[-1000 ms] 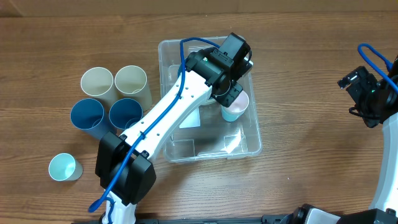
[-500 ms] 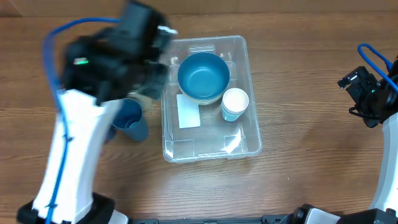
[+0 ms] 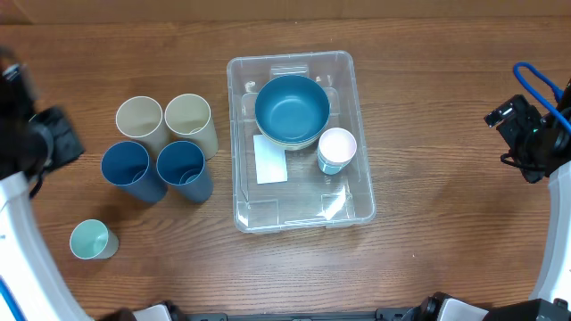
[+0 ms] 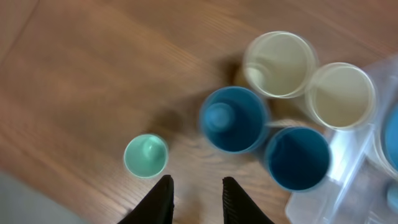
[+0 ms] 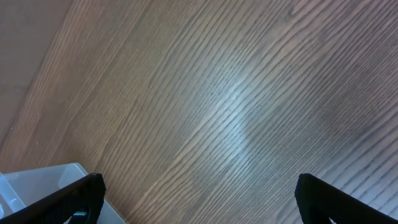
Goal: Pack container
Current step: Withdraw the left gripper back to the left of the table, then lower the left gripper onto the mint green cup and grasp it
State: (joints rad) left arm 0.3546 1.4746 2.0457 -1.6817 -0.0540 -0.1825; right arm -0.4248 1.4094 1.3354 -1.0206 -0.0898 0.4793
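The clear container [image 3: 357, 192] sits mid-table with a white label on its base. It holds a blue bowl [image 3: 292, 109] and a small pale cup [image 3: 336, 149]. Left of it stand two cream cups [image 3: 140, 118] [image 3: 188, 116], two dark blue cups [image 3: 125, 164] [image 3: 181, 165] and a small mint cup [image 3: 91, 239]. My left gripper [image 4: 195, 194] is part open and empty, high above the left side of the table; the container's corner [image 4: 348, 199] shows at its right. My right gripper [image 5: 198, 198] is open and empty over bare wood at the far right.
The left arm [image 3: 27, 152] is at the table's left edge, the right arm [image 3: 535, 134] at its right edge. A corner of the container [image 5: 37, 183] shows at the bottom left of the right wrist view. The table top is brown wood.
My left arm has let go of the small pale cup inside the container and swung out left, past the cups, to the table's left edge. The right arm has not moved.
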